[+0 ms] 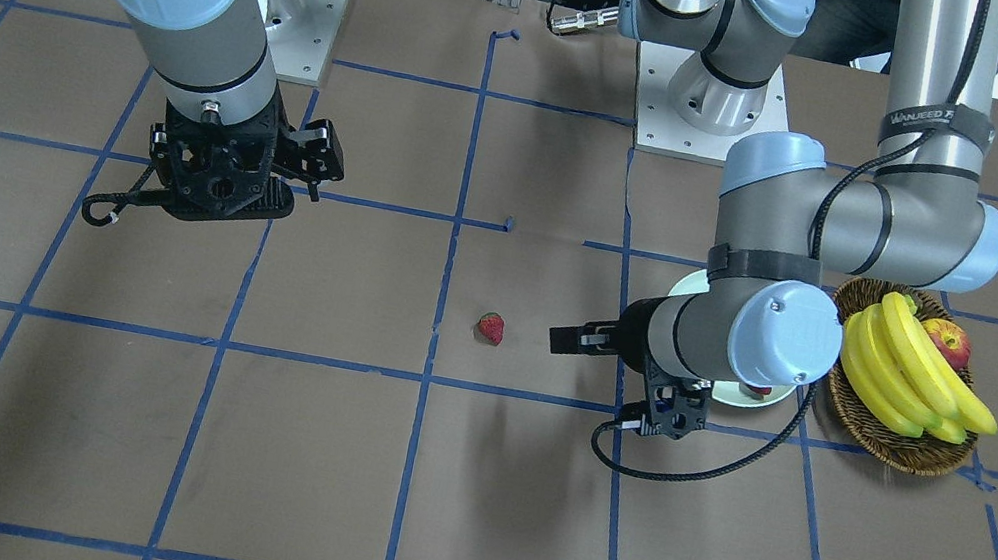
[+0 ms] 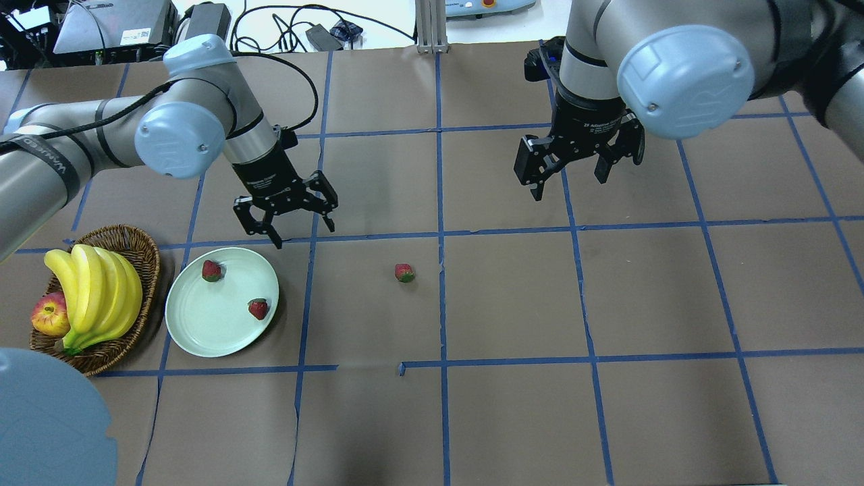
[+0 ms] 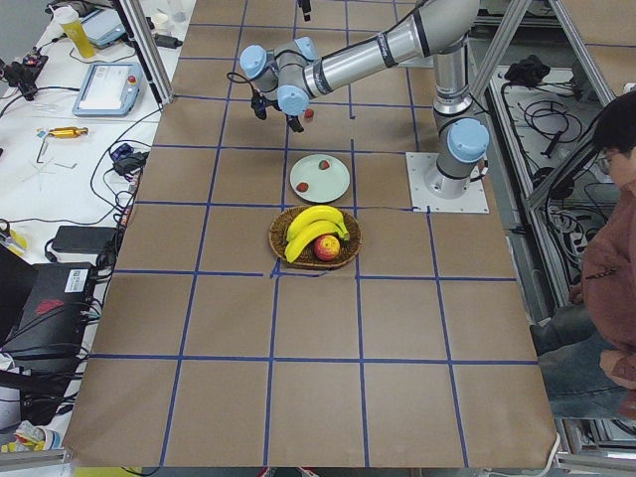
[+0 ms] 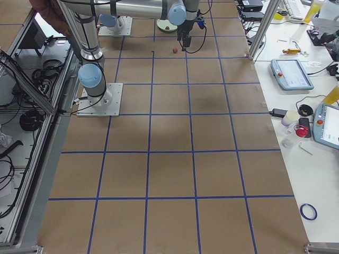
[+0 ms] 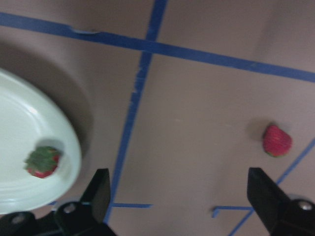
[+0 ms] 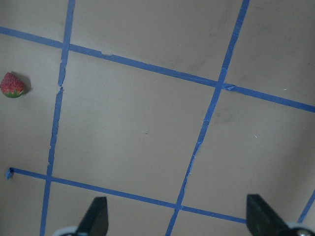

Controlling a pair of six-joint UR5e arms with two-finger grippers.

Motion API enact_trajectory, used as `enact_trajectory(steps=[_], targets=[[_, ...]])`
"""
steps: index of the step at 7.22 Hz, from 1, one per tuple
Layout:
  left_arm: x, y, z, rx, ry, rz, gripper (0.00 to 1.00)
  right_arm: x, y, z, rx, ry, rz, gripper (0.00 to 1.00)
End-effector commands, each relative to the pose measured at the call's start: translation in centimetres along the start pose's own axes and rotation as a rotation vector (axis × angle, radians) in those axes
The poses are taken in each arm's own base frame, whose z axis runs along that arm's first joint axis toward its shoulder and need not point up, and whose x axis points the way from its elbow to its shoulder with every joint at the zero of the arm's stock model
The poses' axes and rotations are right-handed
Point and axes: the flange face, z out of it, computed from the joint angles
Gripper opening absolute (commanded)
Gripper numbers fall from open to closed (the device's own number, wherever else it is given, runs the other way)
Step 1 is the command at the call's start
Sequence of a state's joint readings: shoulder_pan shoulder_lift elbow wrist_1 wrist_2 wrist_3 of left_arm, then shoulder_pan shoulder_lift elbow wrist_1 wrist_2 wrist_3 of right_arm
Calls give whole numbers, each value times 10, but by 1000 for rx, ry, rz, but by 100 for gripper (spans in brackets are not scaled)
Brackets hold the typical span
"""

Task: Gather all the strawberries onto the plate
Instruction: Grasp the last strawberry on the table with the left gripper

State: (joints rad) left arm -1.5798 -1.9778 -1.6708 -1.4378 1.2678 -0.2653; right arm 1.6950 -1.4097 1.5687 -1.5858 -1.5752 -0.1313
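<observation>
on the plate (image 2: 209, 327), two strawberries (image 2: 211, 270), strap (image 2: 46, 162) reading "vanueed"

The left arm (image 2: 101, 128) is stretched in from the left with its elbow bent. Its wrist is turned so that the left gripper (image 2: 302, 231) is pointed downward. Its jaws are spread wide, and nothing is held between them. The right arm (image 2: 675, 61) is brought in from the right. The right gripper (image 2: 570, 185) is held aloft, pointed downward, its jaws likewise parted wide and empty.
</observation>
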Motion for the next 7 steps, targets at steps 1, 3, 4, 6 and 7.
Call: enact_trajectory(steps=[1,3,4,6,7], targets=[[34,-3,39,-42,75,-34,100,0,0,0,-2,0,1,100],[51,-7,78,-88,84,-53,100,0,0,1,-3,0,1,100],[53,-8,89,-104,75,-54,96,0,0,1,-3,0,1,100],[55,-8,99,-119,57,-56,56,0,0,1,-3,0,1,100],[57,-6,104,-125,46,-48,40,0,0,1,-3,0,1,100]])
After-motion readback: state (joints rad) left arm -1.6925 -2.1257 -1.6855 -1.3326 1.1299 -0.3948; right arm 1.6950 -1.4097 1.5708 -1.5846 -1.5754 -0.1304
